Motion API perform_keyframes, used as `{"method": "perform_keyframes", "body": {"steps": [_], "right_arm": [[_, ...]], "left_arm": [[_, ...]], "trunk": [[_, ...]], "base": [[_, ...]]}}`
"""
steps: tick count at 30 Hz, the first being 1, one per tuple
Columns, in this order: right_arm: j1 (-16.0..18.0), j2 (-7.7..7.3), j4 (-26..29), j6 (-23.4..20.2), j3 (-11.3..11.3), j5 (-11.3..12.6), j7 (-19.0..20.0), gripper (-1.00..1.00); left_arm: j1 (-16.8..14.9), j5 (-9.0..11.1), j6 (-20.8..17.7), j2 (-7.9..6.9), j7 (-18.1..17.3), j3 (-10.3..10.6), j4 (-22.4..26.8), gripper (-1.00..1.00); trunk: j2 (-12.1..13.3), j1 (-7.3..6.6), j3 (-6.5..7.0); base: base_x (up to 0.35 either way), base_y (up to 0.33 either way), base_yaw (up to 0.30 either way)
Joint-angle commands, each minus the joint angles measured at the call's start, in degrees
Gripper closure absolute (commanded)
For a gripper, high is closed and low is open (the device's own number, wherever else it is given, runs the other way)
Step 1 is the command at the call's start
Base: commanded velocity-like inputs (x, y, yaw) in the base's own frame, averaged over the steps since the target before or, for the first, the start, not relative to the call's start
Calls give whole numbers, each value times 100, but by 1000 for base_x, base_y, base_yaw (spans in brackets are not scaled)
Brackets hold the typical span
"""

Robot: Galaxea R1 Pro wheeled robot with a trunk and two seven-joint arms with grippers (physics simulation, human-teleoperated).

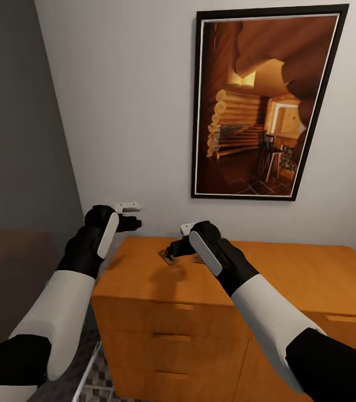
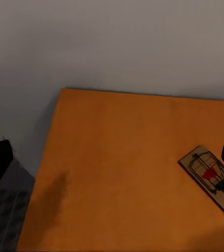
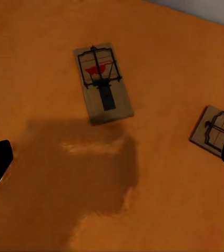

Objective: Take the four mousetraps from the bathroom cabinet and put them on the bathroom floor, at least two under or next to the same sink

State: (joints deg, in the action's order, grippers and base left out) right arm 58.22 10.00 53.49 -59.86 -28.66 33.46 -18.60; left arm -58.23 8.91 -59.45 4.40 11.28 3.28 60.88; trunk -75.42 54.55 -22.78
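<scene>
Right gripper (image 1: 173,247), jaws spread and empty, hangs low over the cabinet (image 1: 289,279) top, the nearer arm to a mousetrap (image 3: 103,82) lying flat at 12 o'clock from the jaws, long axis running roughly 11 to 5. A second trap (image 3: 216,130) lies at 2 o'clock. Left gripper (image 1: 134,224) hovers beside the cabinet's edge, apparently open.

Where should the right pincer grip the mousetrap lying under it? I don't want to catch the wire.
Probably across the long wooden edges of the mousetrap, coming straight down from above. It lies flat on the cabinet top, so only its thin sides offer hold, and the wire parts sit on its upper face.
</scene>
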Motion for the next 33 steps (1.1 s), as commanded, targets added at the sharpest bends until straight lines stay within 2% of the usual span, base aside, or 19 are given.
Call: {"method": "perform_keyframes", "body": {"steps": [1, 10, 22, 33], "right_arm": [[5, 0, 4, -14, -6, 55, -56, -100], [5, 0, 4, -14, 4, 49, -61, -100], [5, 0, 10, -14, 9, -11, -80, -100], [5, 0, 20, -14, 10, 34, -79, -100]], "left_arm": [[-5, 58, -17, 0, 58, 6, 3, -100], [-6, 60, -15, 0, 58, 6, -3, -100], [-5, 70, -14, 1, 58, 7, 2, -100], [-5, 75, -14, 4, 58, 7, 1, -100]], "trunk": [[-4, 0, -7], [-4, 0, -7], [-4, 0, -7], [-4, 0, -7]], "base": [[0, 0, 259], [0, 0, 122], [0, 0, 16], [0, 0, 1]]}}
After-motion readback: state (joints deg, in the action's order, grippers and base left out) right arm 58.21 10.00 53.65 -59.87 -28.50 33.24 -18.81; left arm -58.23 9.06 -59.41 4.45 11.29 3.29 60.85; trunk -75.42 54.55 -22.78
